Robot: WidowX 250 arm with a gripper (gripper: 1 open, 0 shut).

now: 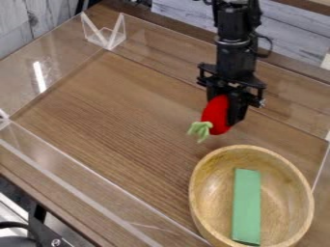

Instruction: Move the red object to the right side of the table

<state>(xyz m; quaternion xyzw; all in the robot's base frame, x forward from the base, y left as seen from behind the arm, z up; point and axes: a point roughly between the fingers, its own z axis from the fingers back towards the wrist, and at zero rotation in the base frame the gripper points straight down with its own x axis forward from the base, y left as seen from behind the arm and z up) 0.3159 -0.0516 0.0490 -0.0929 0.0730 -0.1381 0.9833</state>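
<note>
While the arm reaches down from the top edge of the picture, strawberry: small red toy fruit (217, 114) with a pale green leafy end (199, 130), held right of the middle of the worktop (116, 111) as the picture shows it, the leafy end pointing toward the lower left.
Gripper: black, its fingers (236, 103) closed together on the strawberry, at the fruit's upper right side.
Arm: black and jointed (236, 43), hanging nearly upright over the far part of the worktop.
Worktop: brown wood grain, bordered by low clear walls.
Bowl: round, light wooden (206, 193), at the lower right of the picture, nearer the viewer than the strawberry and apart from it.
Block: flat green rectangle (246, 205), lying inside the bowl, its long side running up and down the picture.
Clear item: a small see-through angular piece (103, 34) near the upper left corner; what it is cannot be told.
Lower left corner: dark cables (23, 227) outside the clear wall.
</note>
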